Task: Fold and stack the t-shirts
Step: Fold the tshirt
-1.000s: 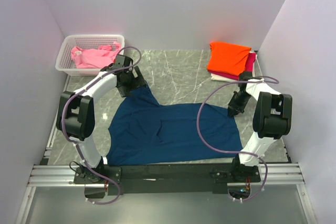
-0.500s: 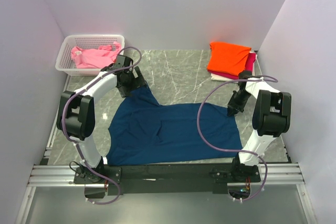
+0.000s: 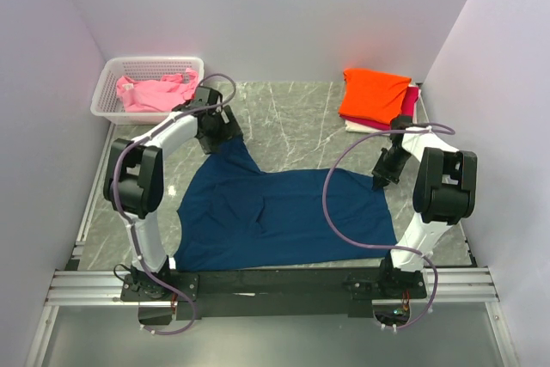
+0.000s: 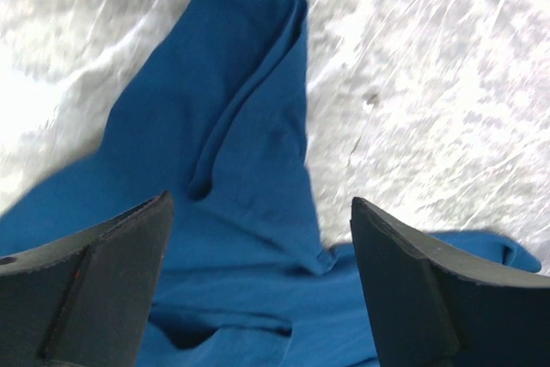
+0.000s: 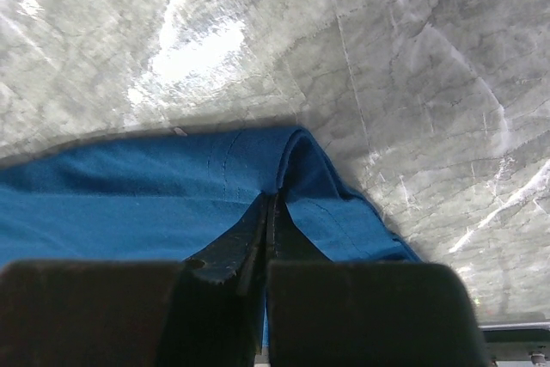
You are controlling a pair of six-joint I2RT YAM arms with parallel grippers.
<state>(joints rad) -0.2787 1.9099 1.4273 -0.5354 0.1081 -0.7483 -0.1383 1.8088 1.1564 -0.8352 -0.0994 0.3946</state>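
Your navy t-shirt [image 3: 284,217] lies spread on the table [image 3: 292,118], just across from the basket [image 3: 112,70], with one sleeve reaching back toward the basket. Your right gripper [image 5: 268,202] is clamped tight on a raised fold at the shirt edge farthest from the basket. Your left gripper [image 4: 258,208] hovers over the sleeve nearest the basket, jaws wide apart and holding nothing. Expect light, limp cloth that drapes, stretches and drags on the tabletop. Take it by a hem or seam and lift both sides together, or it will likely bunch.
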